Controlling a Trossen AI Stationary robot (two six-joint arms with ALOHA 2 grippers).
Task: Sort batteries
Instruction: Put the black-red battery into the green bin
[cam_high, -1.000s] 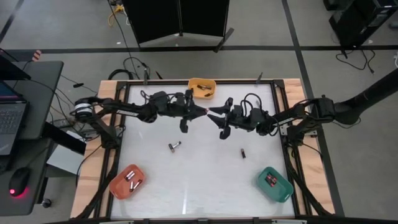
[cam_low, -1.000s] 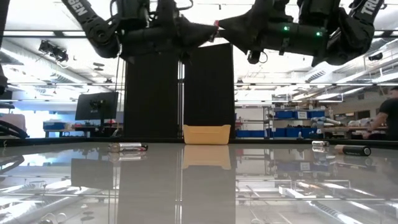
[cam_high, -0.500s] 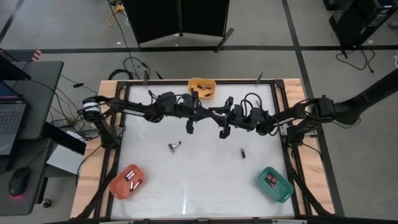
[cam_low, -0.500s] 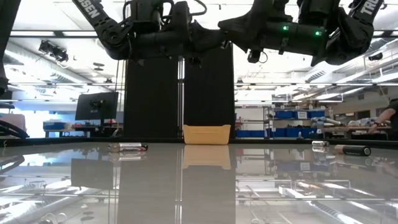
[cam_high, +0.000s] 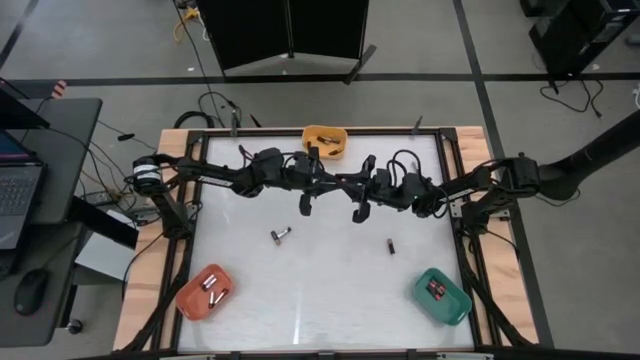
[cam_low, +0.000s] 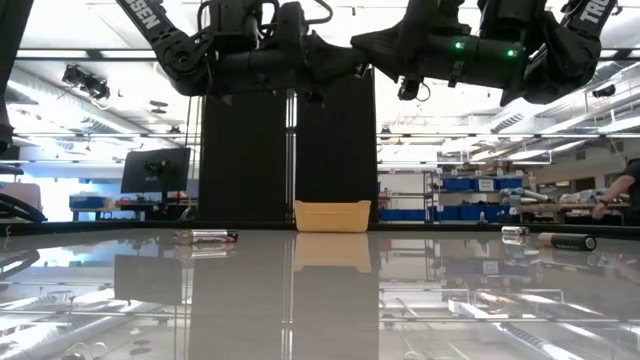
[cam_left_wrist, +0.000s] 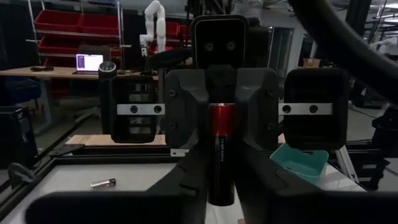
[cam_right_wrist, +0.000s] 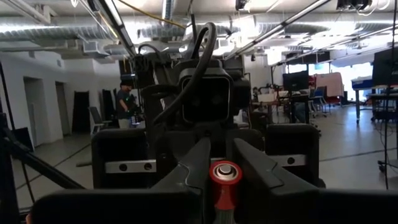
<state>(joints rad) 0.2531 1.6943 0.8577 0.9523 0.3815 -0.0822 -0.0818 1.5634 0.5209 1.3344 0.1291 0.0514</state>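
Note:
One battery (cam_left_wrist: 221, 149), dark with a red end, hangs level high over the far middle of the table, between my two grippers. My left gripper (cam_high: 333, 181) reaches in from the left and my right gripper (cam_high: 352, 183) from the right. They stand tip to tip, each shut on one end of the battery. A silver battery (cam_high: 281, 235) and a dark battery (cam_high: 391, 246) lie on their sides on the white table top. My left gripper pinches the battery's dark end (cam_left_wrist: 221, 190) between its two fingers. The fingers come level from the table's left and lie along the battery, which is lifted clear of the table. My right gripper pinches the battery's red, silver-capped end (cam_right_wrist: 224, 176) between its two fingers (cam_right_wrist: 194, 168). These fingers come level from the table's right, along the battery and straight against my left gripper.
A yellow bin (cam_high: 325, 140) stands at the far edge. An orange bin (cam_high: 207, 291) sits near left and a green bin (cam_high: 441, 295) near right, each with batteries inside. A person shows in the room at far right (cam_low: 625, 190).
My left gripper has carried the battery toward the table's right, up to my right gripper. The right gripper's fingers, spread apart a second ago, have shut around the battery's red end. The battery stays level and clear of the table.

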